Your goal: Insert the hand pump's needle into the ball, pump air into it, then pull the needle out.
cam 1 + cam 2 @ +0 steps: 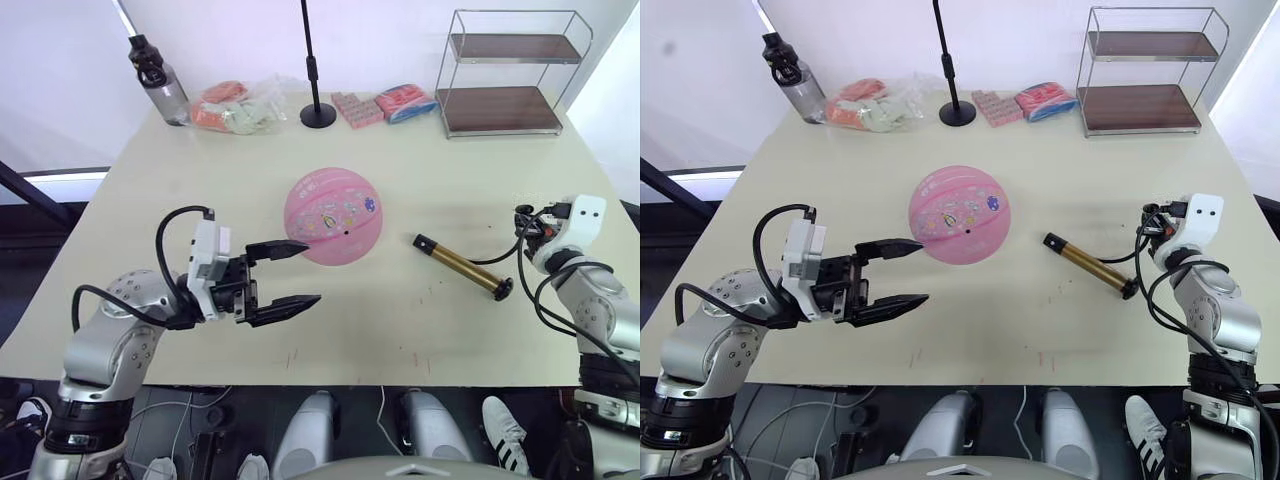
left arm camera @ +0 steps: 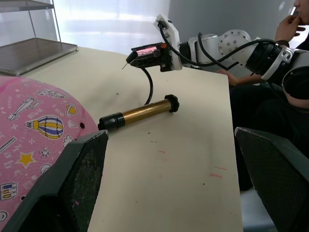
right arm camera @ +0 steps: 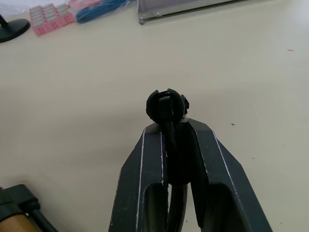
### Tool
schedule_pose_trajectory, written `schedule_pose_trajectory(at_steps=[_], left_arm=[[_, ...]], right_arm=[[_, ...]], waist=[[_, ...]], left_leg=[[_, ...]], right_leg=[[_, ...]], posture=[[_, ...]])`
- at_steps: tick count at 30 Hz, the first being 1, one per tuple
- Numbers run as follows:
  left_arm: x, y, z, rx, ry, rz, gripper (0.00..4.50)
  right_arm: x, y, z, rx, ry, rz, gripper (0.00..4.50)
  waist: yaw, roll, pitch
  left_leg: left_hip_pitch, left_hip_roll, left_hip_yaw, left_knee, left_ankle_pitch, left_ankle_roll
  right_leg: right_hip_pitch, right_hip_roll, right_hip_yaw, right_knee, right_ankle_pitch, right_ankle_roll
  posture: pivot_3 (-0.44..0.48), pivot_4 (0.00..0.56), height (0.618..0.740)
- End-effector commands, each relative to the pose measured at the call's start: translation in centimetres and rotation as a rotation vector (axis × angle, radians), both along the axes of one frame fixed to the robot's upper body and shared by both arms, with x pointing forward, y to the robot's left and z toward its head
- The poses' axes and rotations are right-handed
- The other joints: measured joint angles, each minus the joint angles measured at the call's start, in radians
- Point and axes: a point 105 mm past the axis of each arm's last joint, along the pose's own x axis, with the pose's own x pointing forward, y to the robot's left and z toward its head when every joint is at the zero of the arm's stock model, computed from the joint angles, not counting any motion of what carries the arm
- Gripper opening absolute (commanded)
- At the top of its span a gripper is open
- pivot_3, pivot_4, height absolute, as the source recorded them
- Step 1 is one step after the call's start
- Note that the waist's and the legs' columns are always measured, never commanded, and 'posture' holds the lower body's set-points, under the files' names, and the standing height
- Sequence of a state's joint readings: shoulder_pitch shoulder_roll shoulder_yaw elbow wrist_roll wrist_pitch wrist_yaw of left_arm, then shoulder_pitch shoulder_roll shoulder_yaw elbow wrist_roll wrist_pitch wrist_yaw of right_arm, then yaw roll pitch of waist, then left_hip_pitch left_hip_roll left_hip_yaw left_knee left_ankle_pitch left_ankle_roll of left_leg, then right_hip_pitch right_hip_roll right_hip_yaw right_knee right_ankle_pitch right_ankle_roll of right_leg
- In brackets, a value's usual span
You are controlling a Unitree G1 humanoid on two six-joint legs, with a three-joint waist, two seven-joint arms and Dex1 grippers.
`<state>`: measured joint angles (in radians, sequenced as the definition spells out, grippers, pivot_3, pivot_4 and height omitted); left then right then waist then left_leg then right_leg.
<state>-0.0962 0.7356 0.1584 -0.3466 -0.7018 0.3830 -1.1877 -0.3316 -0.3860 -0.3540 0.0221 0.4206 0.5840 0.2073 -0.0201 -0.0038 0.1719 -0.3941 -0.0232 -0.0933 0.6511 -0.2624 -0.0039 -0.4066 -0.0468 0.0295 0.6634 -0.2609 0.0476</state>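
Needle [image 2: 124, 65] fitting pinched by right fingers [image 3: 145, 164] — left fingers [image 1: 283, 248] spread beside ball [image 1: 333, 215].

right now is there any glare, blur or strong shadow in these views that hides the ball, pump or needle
Left eye view: even light; the ball and hand pump are crisp, with soft shadows. Left wrist view: bright window glare behind, the near fingers blurred, yet the needle at the right gripper is visible. Right wrist view: fingers sharp, clamped on the hose fitting, needle end-on and hard to make out.
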Motion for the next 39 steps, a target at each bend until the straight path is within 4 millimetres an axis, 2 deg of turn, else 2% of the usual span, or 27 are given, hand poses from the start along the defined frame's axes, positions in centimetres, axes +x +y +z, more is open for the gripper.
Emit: schedule_pose_trajectory(at_steps=[1,7,8,9,10,11,15,19,24,29,35,39], left_arm=[[-0.5,0.3,0.7,0.006,-0.055,-0.004,4.5],[-0.8,0.8,0.0,0.022,-0.046,0.001,4.5],[-0.7,0.9,0.0,0.022,-0.045,0.005,4.5],[-0.7,1.0,-0.1,0.022,-0.044,0.008,4.5],[-0.7,1.1,-0.1,0.022,-0.043,0.011,4.5],[-0.8,1.2,-0.2,0.021,-0.04,0.016,4.5],[-0.9,1.7,-0.7,0.025,-0.027,0.038,4.5],[-1.2,2.6,-1.4,0.029,-0.01,0.084,4.5],[-1.5,3.9,-2.6,0.052,0.006,0.153,4.5],[-1.2,6.0,-3.7,0.032,0.018,0.32,4.5],[-0.4,9.0,-5.7,-0.003,0.074,0.602,4.5],[-0.8,11.0,-7.0,0.01,0.107,0.71,4.5]], right_arm=[[-0.2,-0.7,1.3,-0.006,-0.049,-0.016,0.05],[-1.1,-1.7,1.4,-0.023,-0.05,-0.016,2.94],[-1.4,-1.8,1.4,-0.026,-0.051,-0.014,3.2],[-1.6,-2.0,1.5,-0.032,-0.052,-0.005,3.87],[-1.9,-2.1,1.5,-0.042,-0.053,0.01,4.28],[-2.2,-2.2,1.5,-0.053,-0.052,0.024,4.4],[-3.4,-3.1,1.0,-0.074,-0.032,0.039,4.4],[-5.4,-5.1,-0.4,-0.132,0.028,0.04,4.4],[-7.3,-6.6,-1.1,-0.168,0.037,0.066,4.4],[-9.2,-5.9,-0.8,-0.243,-0.047,0.232,4.4],[-11.5,-5.7,-2.9,-0.309,-0.035,0.393,4.4],[-12.9,-5.7,-3.9,-0.337,-0.039,0.494,4.4]], waist=[[0.0,0.0,0.0],[0.001,0.0,0.0],[0.001,0.0,0.0],[0.001,0.0,0.0],[0.001,0.0,0.0],[0.002,0.0,0.0],[0.002,0.0,0.0],[0.002,0.0,0.0],[0.002,0.0,0.0],[0.002,0.0,0.0],[0.003,0.0,0.0],[0.002,0.0,0.0]], left_leg=[[0.0,0.0,0.0,0.0,0.0,0.0],[0.0,0.0,0.001,0.0,0.0,0.0],[0.0,0.0,0.001,0.0,0.0,0.0],[0.0,0.0,0.001,0.0,0.0,0.001],[0.0,0.0,0.002,0.0,0.0,0.001],[0.0,0.0,0.002,0.0,0.0,0.001],[0.0,0.0,0.002,0.0,-0.001,0.001],[0.001,0.001,0.003,0.0,-0.001,0.002],[0.002,0.001,0.005,0.001,-0.001,0.002],[0.005,0.002,0.007,0.001,-0.001,0.003],[0.015,0.003,0.007,0.001,-0.003,0.005],[0.017,0.004,0.008,0.002,-0.003,0.005]], right_leg=[[0.0,0.0,0.0,0.0,0.0,0.0],[0.0,0.0,0.001,0.0,0.0,0.0],[0.0,0.0,0.001,0.0,0.0,0.0],[0.0,0.0,0.001,0.0,0.0,0.0],[0.0,0.0,0.001,0.0,0.0,0.0],[0.0,0.0,0.001,0.0,0.0,0.0],[0.0,0.0,0.001,0.0,0.0,0.0],[0.0,0.0,0.002,0.0,0.0,0.0],[0.0,0.0,0.004,0.0,0.0,0.0],[0.002,0.001,0.006,0.0,0.0,0.0],[0.012,0.001,0.01,-0.001,0.0,0.001],[0.013,0.001,0.011,0.0,0.0,0.001]], posture=[[0.0,0.15,0.74],[0.0,0.15,0.74],[0.0,0.15,0.74],[0.0,0.15,0.74],[0.0,0.15,0.74],[0.0,0.15,0.74],[0.0,0.15,0.74],[0.0,0.15,0.74],[0.0,0.15,0.74],[0.0,0.15,0.74],[0.0,0.15,0.74],[0.0,0.15,0.74]])
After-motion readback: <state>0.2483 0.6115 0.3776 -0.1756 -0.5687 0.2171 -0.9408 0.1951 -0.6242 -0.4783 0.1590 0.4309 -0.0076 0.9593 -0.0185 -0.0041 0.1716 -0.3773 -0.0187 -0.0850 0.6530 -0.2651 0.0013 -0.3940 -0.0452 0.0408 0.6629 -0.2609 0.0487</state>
